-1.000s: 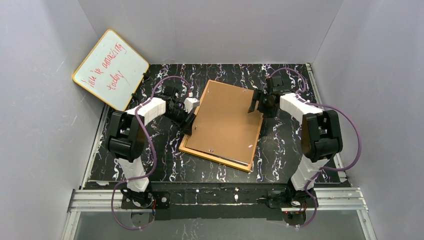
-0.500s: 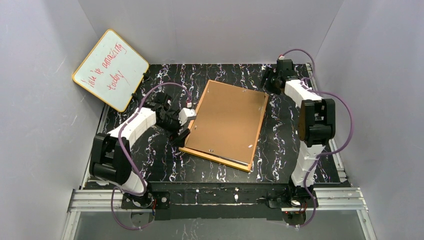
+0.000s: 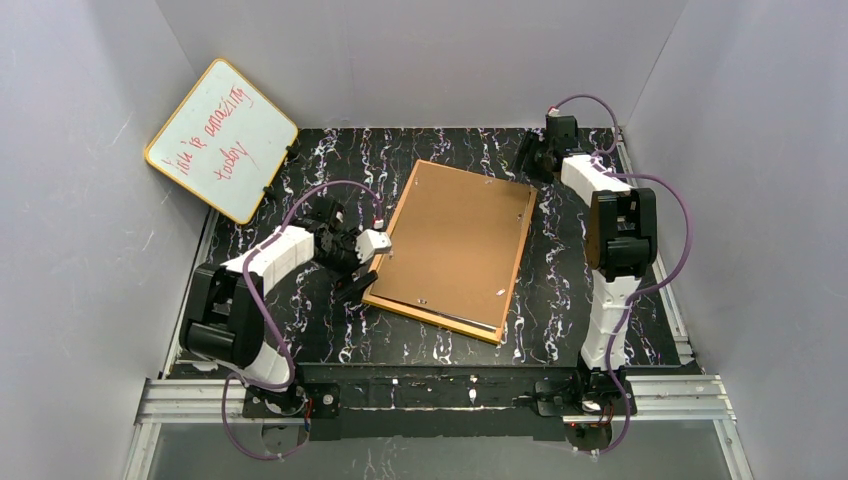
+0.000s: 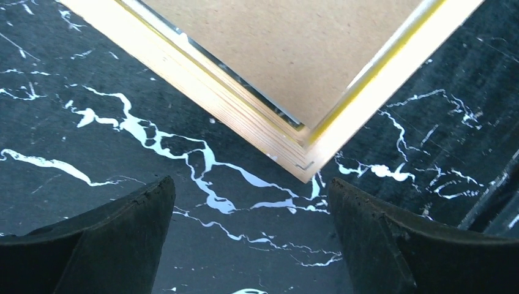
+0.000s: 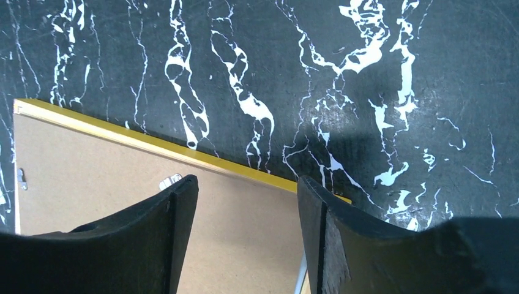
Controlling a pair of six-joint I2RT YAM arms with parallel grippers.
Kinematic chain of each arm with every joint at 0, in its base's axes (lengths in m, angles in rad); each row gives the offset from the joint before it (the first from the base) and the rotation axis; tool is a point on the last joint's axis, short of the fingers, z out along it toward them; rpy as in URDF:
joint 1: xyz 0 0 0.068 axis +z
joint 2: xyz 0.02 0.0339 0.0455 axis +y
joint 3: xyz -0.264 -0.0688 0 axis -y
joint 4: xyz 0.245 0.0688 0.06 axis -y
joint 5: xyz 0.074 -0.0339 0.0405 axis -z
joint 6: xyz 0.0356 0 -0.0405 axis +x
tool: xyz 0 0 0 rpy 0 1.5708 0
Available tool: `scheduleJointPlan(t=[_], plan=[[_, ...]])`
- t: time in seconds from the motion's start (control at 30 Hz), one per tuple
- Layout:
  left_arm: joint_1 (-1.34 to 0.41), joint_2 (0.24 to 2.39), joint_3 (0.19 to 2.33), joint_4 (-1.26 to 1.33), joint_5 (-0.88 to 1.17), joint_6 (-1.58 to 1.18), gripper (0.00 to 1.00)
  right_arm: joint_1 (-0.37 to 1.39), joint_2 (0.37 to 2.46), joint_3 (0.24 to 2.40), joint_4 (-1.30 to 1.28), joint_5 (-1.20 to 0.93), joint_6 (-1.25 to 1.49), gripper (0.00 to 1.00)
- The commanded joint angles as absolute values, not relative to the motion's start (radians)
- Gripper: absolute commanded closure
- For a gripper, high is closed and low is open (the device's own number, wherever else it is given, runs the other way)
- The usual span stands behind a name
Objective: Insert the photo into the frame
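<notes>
The frame (image 3: 430, 315) lies back-up in the middle of the black marbled worktop (image 3: 330, 335), turned a little askew to the worktop's edges. A brown backing board (image 3: 455, 240) rests on it, shifted so that the frame's near rim shows. In the left wrist view, a thin shiny strip between board and rim looks like the edge of the glass pane, though that is hard to confirm.

The left gripper (image 4: 249, 190) hangs low over the bare worktop just off the frame's near left corner (image 4: 306, 160). It is spread wide and holds nothing. The right gripper (image 5: 246, 184) sits above the frame's far right corner, towards the worktop's far right corner. It is also spread and empty, and the yellow rim (image 5: 153, 144) passes beneath it.

A whiteboard (image 3: 222, 140) with red handwriting leans at the far left corner
</notes>
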State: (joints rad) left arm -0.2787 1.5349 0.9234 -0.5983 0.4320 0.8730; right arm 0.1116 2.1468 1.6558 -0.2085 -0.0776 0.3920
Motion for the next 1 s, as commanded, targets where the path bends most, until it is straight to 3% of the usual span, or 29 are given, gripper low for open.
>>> scheduleJointPlan(t=[0.0, 0.97], plan=[[-0.281, 1.555, 0.911, -0.554, 0.432, 0.843, 0.07, 0.112, 2.153, 1.687, -0.161, -0.108, 0.386, 0.32], [-0.309, 1.61, 0.905, -0.528, 0.455, 0.801, 0.11, 0.126, 2.03, 1.484, -0.123, -0.127, 0.407, 0.35]])
